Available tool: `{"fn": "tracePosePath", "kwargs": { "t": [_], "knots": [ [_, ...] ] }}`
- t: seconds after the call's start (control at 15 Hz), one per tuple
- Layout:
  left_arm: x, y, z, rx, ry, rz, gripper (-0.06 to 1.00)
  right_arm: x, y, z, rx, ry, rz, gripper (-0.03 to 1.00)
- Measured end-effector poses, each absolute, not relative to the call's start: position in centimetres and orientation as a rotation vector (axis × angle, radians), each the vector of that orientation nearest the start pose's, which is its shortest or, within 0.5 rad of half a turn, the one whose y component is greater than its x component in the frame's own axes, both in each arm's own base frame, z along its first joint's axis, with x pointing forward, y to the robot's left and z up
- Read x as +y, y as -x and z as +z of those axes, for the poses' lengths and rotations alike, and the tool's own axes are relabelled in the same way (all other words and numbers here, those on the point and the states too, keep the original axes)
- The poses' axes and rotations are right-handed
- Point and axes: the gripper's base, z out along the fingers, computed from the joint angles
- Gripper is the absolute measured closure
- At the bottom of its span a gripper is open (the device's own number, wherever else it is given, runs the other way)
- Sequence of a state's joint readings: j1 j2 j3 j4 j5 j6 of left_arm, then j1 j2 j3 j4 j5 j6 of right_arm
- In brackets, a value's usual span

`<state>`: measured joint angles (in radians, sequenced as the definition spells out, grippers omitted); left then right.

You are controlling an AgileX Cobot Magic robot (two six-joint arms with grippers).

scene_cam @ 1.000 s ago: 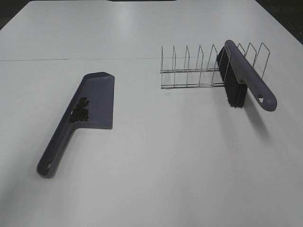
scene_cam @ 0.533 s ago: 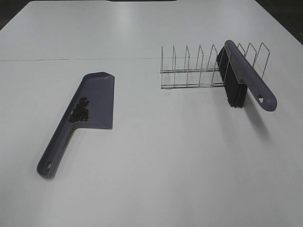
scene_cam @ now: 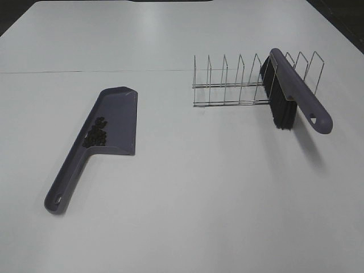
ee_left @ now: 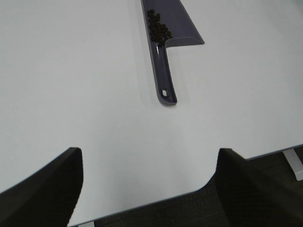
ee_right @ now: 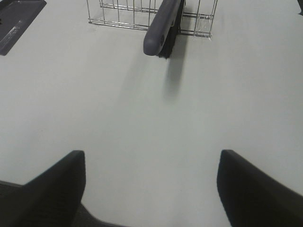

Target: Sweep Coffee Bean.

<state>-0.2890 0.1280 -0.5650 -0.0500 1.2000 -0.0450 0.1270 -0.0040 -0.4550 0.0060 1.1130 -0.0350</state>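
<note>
Coffee bean (scene_cam: 96, 134) is a single cluster of tiny dark ovals lying inside the one purple dustpan (scene_cam: 116, 116), gathered at the rear of the pan where the tray narrows into its handle; the beans are too small and too close together to count exactly.

One white tabletop (scene_cam: 187, 187) carries everything. Next in size is one wire rack (scene_cam: 227, 82), standing upright at the far right, its thin metal dividers forming a row of slots; about nine dividers show, though the brush hides part of the row. One brush (scene_cam: 298, 94) with a purple back and black bristles rests in a slot near the rack's right end, its bristles pointing down to the tabletop and its handle slanting out toward the near right, with one hanging hole near the tip. The dustpan lies flat on the left, well apart from the rack, its open mouth toward the right and its long handle running toward the near left, also with one hole at its end.

Neither arm shows in the high view. In the left wrist view the left fingers (ee_left: 42, 189) appear as two dark tips spread wide, holding nothing, over the tabletop's near edge with the dustpan ahead of them. In the right wrist view the right fingers (ee_right: 47, 189) are likewise two dark tips spread wide and empty, with the rack and brush ahead.
</note>
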Motion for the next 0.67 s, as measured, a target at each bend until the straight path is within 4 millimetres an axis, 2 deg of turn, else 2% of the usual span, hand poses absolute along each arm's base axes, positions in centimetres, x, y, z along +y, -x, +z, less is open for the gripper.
{"fn": "tracePosePath", "kwargs": {
  "t": [0.2, 0.67],
  "knots": [
    [-0.41, 0.08, 28.22, 2.117, -0.248, -0.267, 0.24, 0.02, 0.30, 26.06, 2.131, 0.173, 0.062, 0.29],
    [-0.38, 0.08, 28.12, 2.106, -0.215, -0.283, 0.24, 0.08, 0.31, 26.06, 2.131, 0.174, 0.071, 0.29]
  ]
}}
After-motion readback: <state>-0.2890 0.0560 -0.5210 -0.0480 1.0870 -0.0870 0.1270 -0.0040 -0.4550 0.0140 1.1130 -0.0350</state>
